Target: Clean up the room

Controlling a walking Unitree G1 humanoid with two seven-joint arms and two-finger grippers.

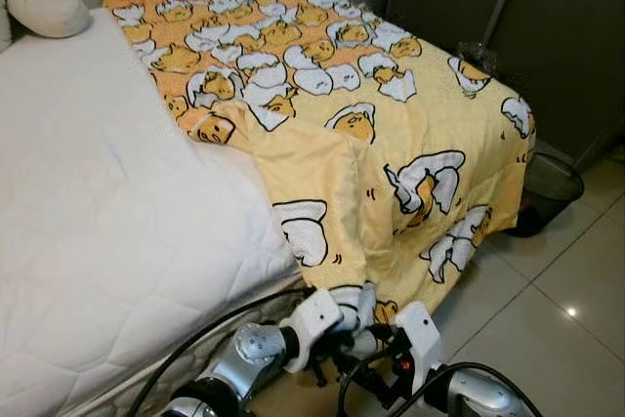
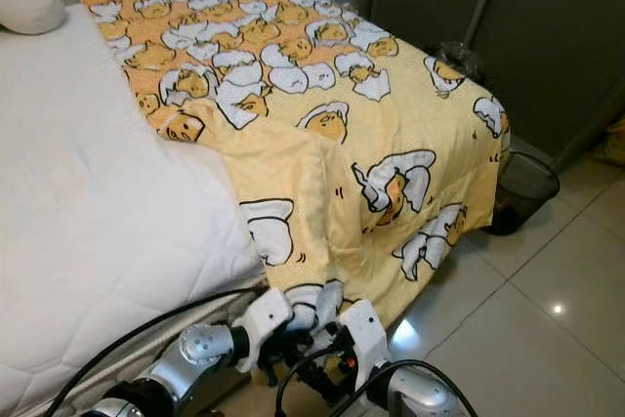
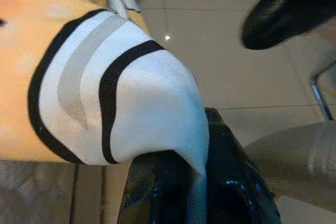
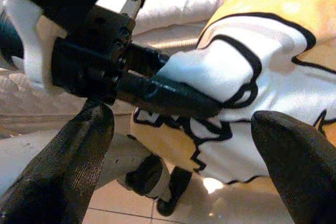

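A yellow quilted blanket with white-and-black egg cartoon prints (image 1: pixel 322 95) is covering the right side of the white mattress (image 1: pixel 88 222) and hanging over its near corner. The left gripper (image 3: pixel 202 182) is pinching that hanging hem, jaws clamped on the fabric. The right gripper (image 4: pixel 178 145) is hovering just beside it, jaws wide apart.

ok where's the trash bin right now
The trash bin sits on the tiled floor at the robot's right, beside the bed's far corner, under the hanging edge of the yellow blanket and before the dark cabinet.
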